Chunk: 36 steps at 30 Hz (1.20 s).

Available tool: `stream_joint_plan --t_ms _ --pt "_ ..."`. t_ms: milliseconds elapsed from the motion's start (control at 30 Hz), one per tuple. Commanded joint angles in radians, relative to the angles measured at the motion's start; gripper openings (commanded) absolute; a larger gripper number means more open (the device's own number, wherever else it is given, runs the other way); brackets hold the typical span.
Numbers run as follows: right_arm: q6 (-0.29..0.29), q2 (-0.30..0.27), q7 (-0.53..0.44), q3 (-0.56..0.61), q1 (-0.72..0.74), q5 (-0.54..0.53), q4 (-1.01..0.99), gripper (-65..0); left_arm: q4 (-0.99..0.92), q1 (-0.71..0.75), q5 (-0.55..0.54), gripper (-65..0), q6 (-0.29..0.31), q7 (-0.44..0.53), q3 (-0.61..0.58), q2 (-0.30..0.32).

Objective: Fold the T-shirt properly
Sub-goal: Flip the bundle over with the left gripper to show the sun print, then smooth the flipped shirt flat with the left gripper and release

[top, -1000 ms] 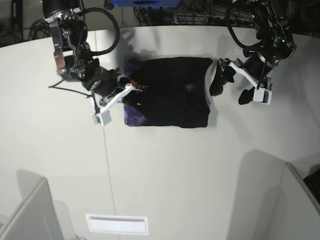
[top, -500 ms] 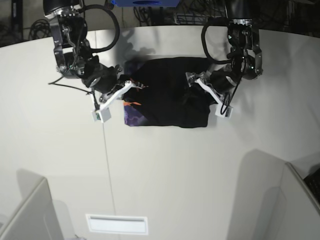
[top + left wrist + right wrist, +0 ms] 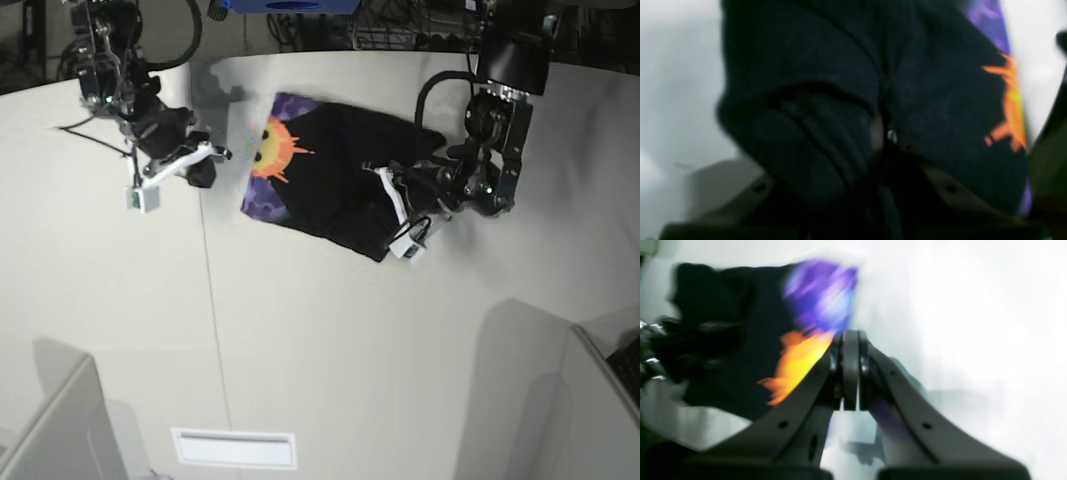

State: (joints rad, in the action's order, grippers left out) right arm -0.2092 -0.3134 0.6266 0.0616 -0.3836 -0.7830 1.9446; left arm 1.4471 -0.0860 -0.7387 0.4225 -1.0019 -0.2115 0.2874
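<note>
Lying on the white table (image 3: 300, 340), the T-shirt (image 3: 340, 180) shows a sun print, no readable writing. Left gripper (image 3: 392, 208) pinches its black cloth; right gripper (image 3: 205, 165), closed and empty, sits beside it.

Base view hangs high overhead, looking down at a slant on part of the white tabletop (image 3: 300, 350) and both arms. Left wrist view sits pressed close against dark folds of the T-shirt (image 3: 826, 100), blurred. Right wrist view looks along its fingers (image 3: 850, 366) from low over the tabletop; all three share the T-shirt's sun print.
</note>
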Motion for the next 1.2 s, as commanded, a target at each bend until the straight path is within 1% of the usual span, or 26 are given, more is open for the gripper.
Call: stream_joint_plan --t_ms 0,67,133,167,200,267,333,367,467,533,600,633,800,1000,1167 --pt "0.03 -0.005 -0.02 -0.026 -0.013 -0.01 0.028 -65.0 0.016 -0.039 0.015 -65.0 0.006 -0.007 -0.035 0.045" --pt "0.058 -0.003 -0.026 -0.079 -0.051 -0.01 0.034 -65.0 0.02 -0.11 0.074 -65.0 0.009 -0.007 -0.144 0.114" --pt "0.078 0.0 -0.024 -0.125 -0.079 -0.01 0.037 -65.0 0.02 -0.189 0.158 -65.0 0.011 -0.005 -0.269 0.158" --pt "0.081 0.0 -0.024 -0.142 -0.091 -0.01 0.037 -65.0 0.02 -0.226 0.201 -65.0 0.011 -0.004 -0.34 0.171" --pt "0.083 0.0 -0.024 -0.158 -0.102 -0.01 0.037 -65.0 0.022 -0.262 0.247 -65.0 0.014 -0.004 -0.412 0.175" --pt "0.083 0.001 -0.024 -0.181 -0.12 -0.01 0.037 -65.0 0.022 -0.318 0.324 -65.0 0.052 0.004 -0.54 0.174" --pt "0.083 0.018 -0.024 -0.207 -0.137 -0.01 0.037 -65.0 0.022 -0.349 0.408 -65.0 0.115 0.064 -0.641 0.152" --pt "0.083 0.03 -0.024 -0.225 -0.147 -0.01 0.037 -65.0 0.019 -0.352 0.448 -65.0 0.134 0.101 -0.67 0.14" --pt "0.083 0.069 -0.024 -0.286 -0.18 -0.01 0.037 -65.0 0.01 -0.354 0.572 -65.0 0.16 0.185 -0.704 0.097" --pt "0.083 0.076 -0.024 -0.309 -0.199 -0.01 0.037 -65.0 -0.007 -0.354 0.606 -65.0 0.197 0.206 -0.711 0.063" --pt "0.083 0.082 -0.024 -0.316 -0.208 -0.01 0.037 -65.0 -0.027 -0.354 0.606 -65.0 0.238 0.208 -0.71 0.031" --pt "0.083 0.086 -0.024 -0.317 -0.213 -0.01 0.037 -65.0 -0.038 -0.354 0.612 -65.0 0.247 0.208 -0.71 0.017" --pt "0.083 0.093 -0.026 -0.317 -0.219 -0.006 0.037 -65.0 -0.085 -0.354 0.606 -65.0 0.255 0.208 -0.713 -0.035" --pt "0.083 0.098 -0.026 -0.317 -0.213 -0.006 0.037 -65.0 -0.082 -0.329 0.612 -65.0 0.255 0.211 -0.713 -0.04" --pt "0.083 0.098 -0.026 -0.317 -0.211 -0.006 0.037 -65.0 -0.081 -0.34 0.614 -65.0 0.256 0.208 -0.711 -0.04"
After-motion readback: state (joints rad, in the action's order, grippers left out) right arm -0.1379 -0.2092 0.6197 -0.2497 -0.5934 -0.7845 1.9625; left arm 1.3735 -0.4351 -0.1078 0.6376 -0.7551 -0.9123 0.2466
